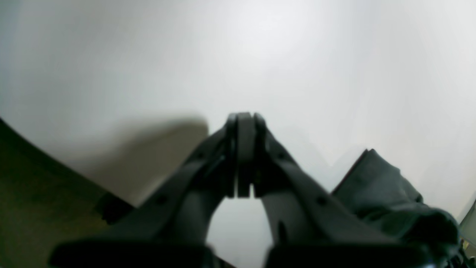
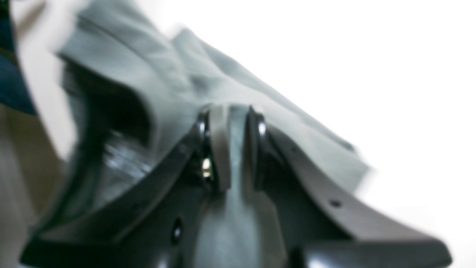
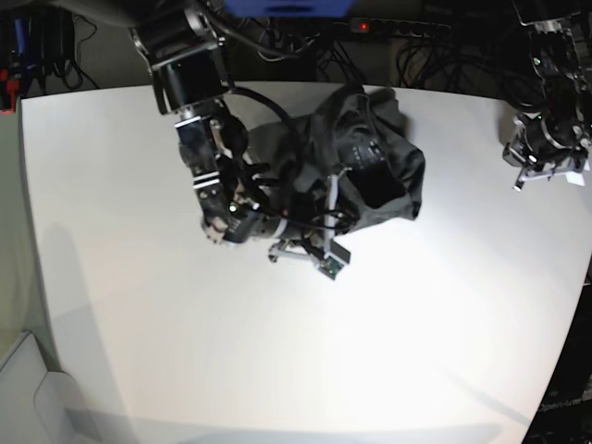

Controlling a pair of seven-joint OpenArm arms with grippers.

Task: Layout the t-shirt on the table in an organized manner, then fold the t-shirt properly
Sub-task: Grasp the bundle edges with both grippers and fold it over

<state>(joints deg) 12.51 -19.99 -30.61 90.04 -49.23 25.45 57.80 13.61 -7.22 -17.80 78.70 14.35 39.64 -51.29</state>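
The t-shirt (image 3: 356, 157) lies bunched toward the far edge of the bench (image 3: 277, 351). The right claw (image 3: 326, 225) pinches its near edge; the left claw (image 1: 245, 154), closed and empty, sits well apart from the t-shirt

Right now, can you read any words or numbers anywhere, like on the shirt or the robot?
None can be read.
Shirt: dark cloth, a small patch of pale print showing, too blurred to read; the right wrist view is blurred.
Right gripper, shut on the shirt: no writing seen.
Left gripper, shut and empty: no writing seen.
Table: bare white, no marks.
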